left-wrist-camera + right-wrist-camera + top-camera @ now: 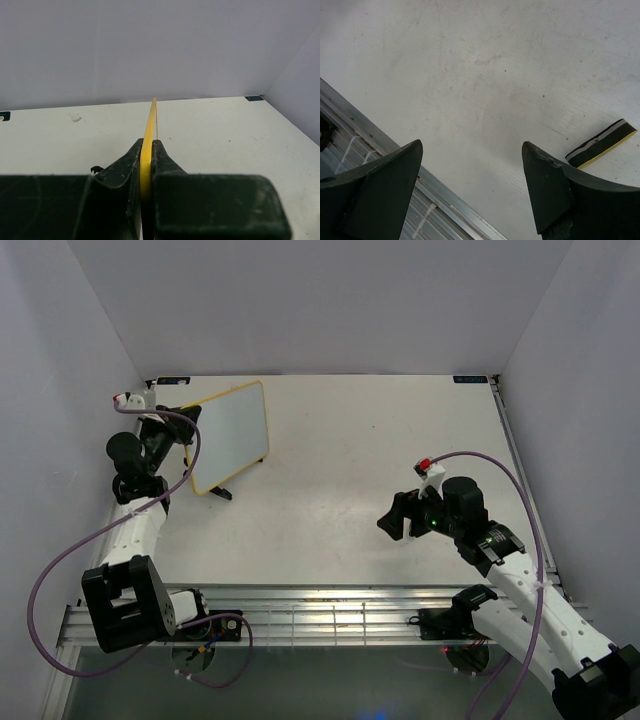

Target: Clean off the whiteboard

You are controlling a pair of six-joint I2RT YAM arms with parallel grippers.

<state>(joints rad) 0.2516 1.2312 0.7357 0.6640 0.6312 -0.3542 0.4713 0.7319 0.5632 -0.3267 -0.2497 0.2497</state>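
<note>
Open middle, crowded far-left corner

The whiteboard (232,435) stands tilted at the far left of the bench (360,430). The left gripper (147,150) is pinched on its yellow frame, and the side wall (60,390) is just beside that arm, so there is little room to pass there. Between the board and the right gripper (393,519) the bench surface is open, as it is along the far right. The right gripper's fingers (545,175) are spread over plain surface. A black-and-yellow eraser (602,144) lies near one finger, outside the gap. The metal rail (330,602) bounds the near edge.
</note>
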